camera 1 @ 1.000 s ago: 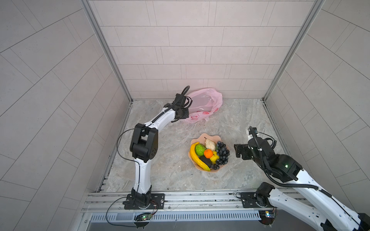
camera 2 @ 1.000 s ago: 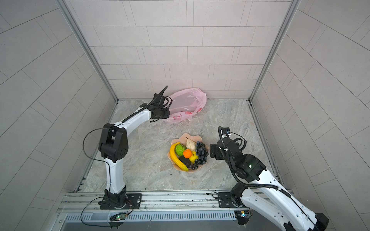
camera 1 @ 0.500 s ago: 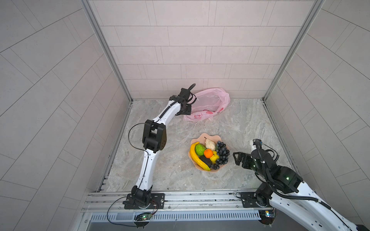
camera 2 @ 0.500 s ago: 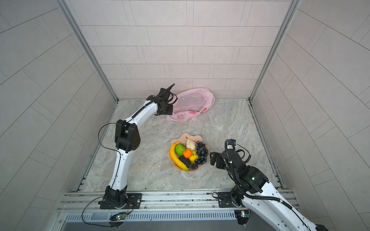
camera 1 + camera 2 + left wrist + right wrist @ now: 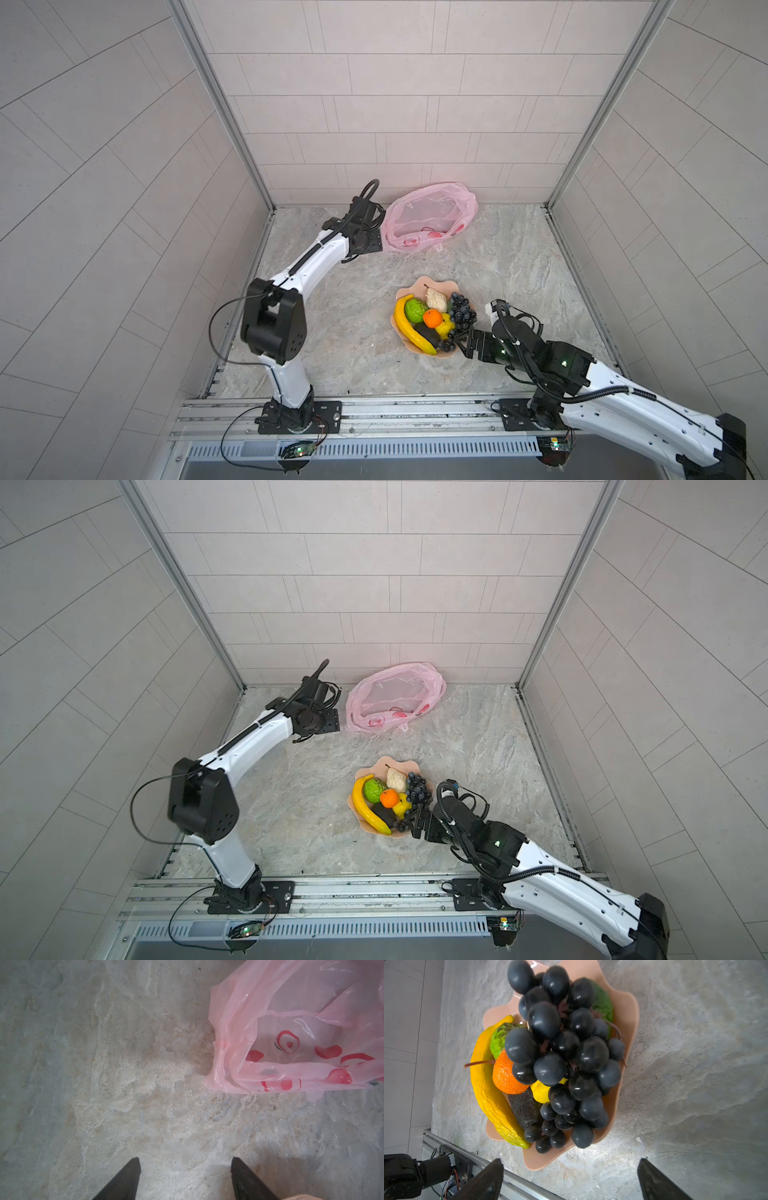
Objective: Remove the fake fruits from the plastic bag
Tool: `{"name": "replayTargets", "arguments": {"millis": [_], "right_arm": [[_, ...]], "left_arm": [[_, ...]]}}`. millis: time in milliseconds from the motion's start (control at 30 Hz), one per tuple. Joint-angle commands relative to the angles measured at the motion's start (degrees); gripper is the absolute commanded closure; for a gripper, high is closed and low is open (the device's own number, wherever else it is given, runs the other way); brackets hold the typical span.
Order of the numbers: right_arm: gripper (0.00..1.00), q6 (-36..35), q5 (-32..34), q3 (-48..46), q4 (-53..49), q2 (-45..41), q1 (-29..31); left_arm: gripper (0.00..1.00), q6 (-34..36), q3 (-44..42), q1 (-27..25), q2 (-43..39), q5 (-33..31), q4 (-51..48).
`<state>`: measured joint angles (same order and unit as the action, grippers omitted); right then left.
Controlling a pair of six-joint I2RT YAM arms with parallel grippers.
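fruits (image 5: 432, 318) all piled in bowl (image 5: 440, 284), bag (image 5: 430, 214) lying slack and empty-looking, so both jaws wide with nothing to hold.

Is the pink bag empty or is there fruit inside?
Empty: through the thin bag only red print shows, and the fruits sit in the bowl.
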<state>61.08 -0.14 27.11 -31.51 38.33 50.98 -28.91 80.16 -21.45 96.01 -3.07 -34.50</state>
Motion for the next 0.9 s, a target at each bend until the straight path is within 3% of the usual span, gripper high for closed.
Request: {"name": "replayTargets", "arguments": {"millis": [0, 167, 333, 867], "right_arm": [[0.0, 3.5, 2.93, -0.64, 4.19, 2.23, 1.44], [0.01, 4.31, 3.72, -1.82, 8.82, 6.74, 1.84], [0.01, 5.39, 5.29, -0.59, 10.68, 11.08, 1.88], [0.0, 4.71, 2.17, 3.85, 17.68, 22.77, 1.84]], "left_arm": [[0.24, -3.41, -15.07, -0.11, -9.02, -0.89, 10.79], [0.23, -4.84, -36.15, -0.46, -23.14, -0.36, 20.07], [0.23, -0.94, -46.89, -1.18, -30.87, -1.49, 24.99], [0.23, 0.12, -47.45, -1.29, -33.43, -4.97, 24.08]]}}
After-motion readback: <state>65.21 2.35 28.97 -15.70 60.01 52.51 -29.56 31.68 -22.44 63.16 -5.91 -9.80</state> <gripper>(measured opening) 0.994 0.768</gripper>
